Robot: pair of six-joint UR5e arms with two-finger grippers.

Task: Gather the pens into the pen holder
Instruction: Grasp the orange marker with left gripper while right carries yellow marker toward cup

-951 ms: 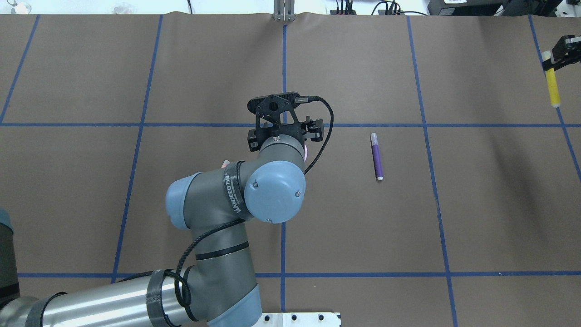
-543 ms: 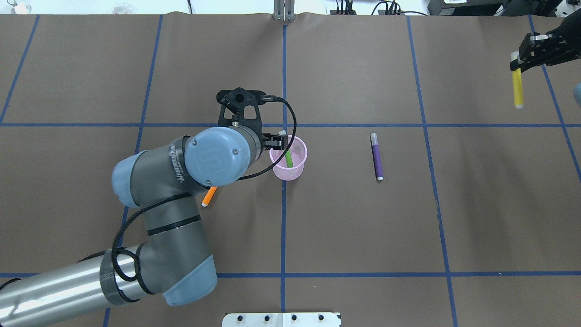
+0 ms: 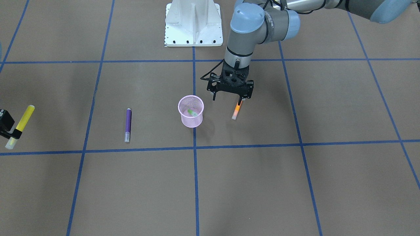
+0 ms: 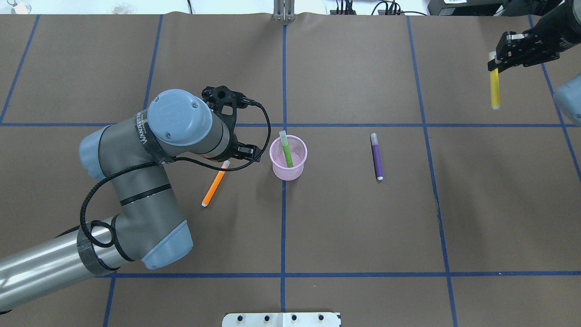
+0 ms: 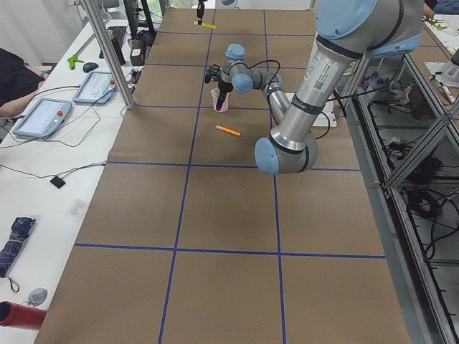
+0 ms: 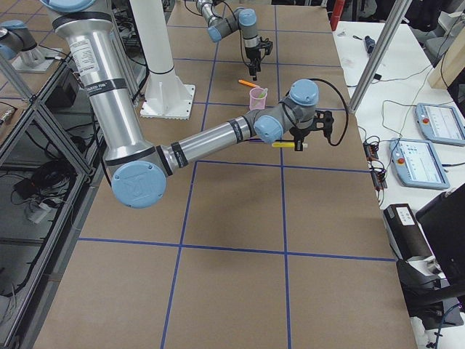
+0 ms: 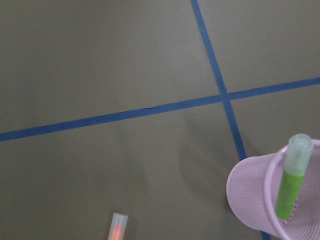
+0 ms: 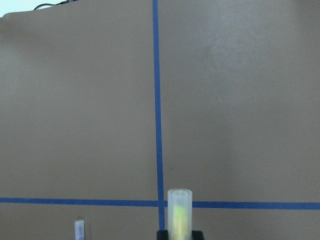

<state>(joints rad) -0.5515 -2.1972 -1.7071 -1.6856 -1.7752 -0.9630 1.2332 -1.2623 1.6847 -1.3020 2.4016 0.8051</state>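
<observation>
The pink mesh pen holder stands upright at mid-table with the green pen leaning inside it. My left gripper hangs open and empty just above the capped end of the orange pen, which lies flat on the table left of the holder. To the right of the holder the purple pen lies flat. Far to the right, my right gripper is shut on the yellow pen near its cap and holds it above the table.
The table is covered in brown paper with a blue tape grid. The white robot base plate sits at the near edge. Monitors, tablets and cables lie off the table's far side.
The left arm has swung left from the holder, leaving the green pen inside, and now hangs over the orange pen. The right gripper carried the yellow pen leftward.
</observation>
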